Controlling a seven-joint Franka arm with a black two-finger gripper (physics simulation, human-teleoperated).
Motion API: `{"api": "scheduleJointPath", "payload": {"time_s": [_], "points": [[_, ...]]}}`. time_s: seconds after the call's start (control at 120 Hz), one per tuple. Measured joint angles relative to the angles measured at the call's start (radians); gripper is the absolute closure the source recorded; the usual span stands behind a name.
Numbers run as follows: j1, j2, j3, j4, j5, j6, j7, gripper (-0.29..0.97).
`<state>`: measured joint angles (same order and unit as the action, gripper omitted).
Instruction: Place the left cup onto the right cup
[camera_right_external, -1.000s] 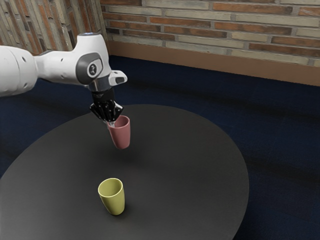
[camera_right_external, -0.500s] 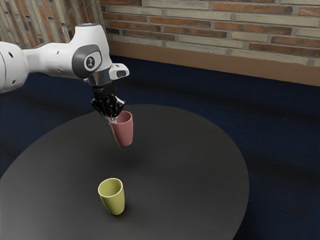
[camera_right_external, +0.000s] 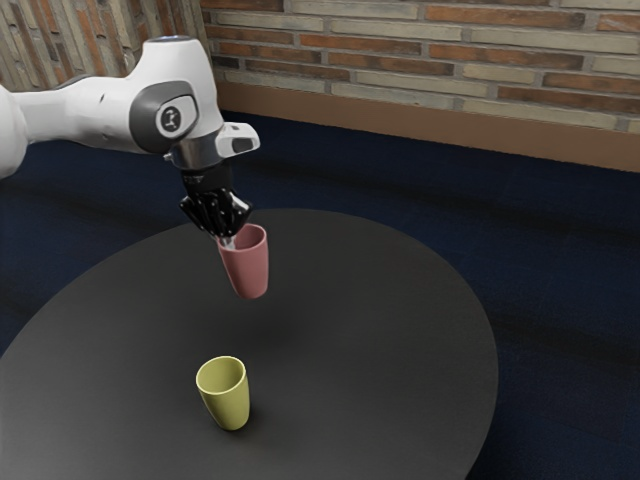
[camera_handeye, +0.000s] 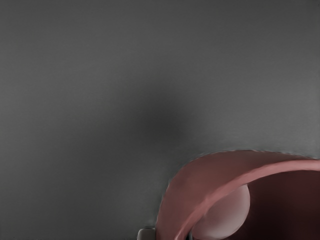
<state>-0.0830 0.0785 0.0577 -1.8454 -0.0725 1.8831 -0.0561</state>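
The white arm is coming in from the exterior view's left. Its black gripper is holding the pink cup by the rim, and the jaws are standing narrow, pressing the cup wall from two sides. The cup is hanging in the air above the round black table. It is a little tilted, with its mouth up at the fingers and its base pointing down. In the wrist view the pink rim is curving just under the hand, and a soft shadow is lying on the dark tabletop below.

The yellow-green cup is standing upright on the table, nearer to the camera than the pink cup and well apart from it, close to the table's middle. Open air is separating the two cups. Toward the exterior view's right the tabletop is running bare up to its rounded edge. Beyond that edge the dark blue carpet is reaching to the far brick wall.
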Motion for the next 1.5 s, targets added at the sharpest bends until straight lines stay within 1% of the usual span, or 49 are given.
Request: {"api": "scheduleJointPath", "payload": {"time_s": [0.342, 0.575, 0.792, 1.017, 1.333, 1.5], "points": [[0.000, -0.079, -0.034, -0.100, 0.012, 0.002, -0.001, 0.78], [-0.015, -0.125, -0.036, -0.170, 0.014, 0.010, -0.003, 0.78], [0.004, -0.160, -0.036, -0.230, 0.017, 0.023, -0.005, 0.78], [0.001, -0.175, -0.035, -0.267, 0.018, 0.042, -0.008, 0.78], [0.002, -0.229, -0.037, -0.335, 0.019, 0.068, -0.014, 0.78], [0.002, -0.247, -0.051, -0.351, 0.019, 0.075, -0.017, 0.78]]}}
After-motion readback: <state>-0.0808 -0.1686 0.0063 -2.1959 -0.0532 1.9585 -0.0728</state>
